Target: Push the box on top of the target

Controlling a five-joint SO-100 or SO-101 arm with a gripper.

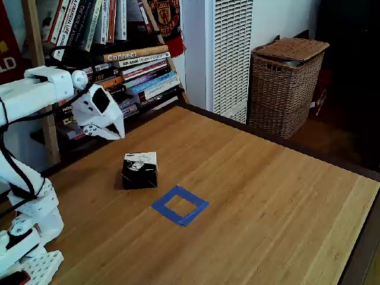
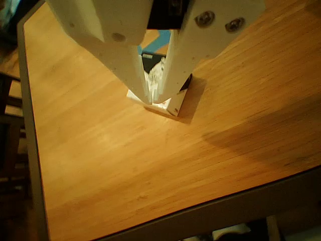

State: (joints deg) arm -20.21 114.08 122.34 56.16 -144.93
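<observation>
The box point(image 1: 140, 170), a small black cube with a white printed top, sits on the wooden table point(image 1: 267, 196) left of centre in the fixed view. The target point(image 1: 180, 205), a hollow square of blue tape, lies flat just in front and to the right of it, a short gap away. My white gripper point(image 1: 119, 132) hangs above and behind the box, apart from it. In the other view the gripper point(image 2: 153, 98) points down over the box point(image 2: 170, 106) with its fingertips pressed together and nothing between them. A bit of the blue target point(image 2: 159, 41) shows beyond the box.
A shelf of books point(image 1: 130, 71) stands behind the arm at the table's far left edge. A white slatted panel point(image 1: 228, 53) and a wicker basket point(image 1: 286, 83) stand beyond the far edge. Bare wood stretches to the right of the target.
</observation>
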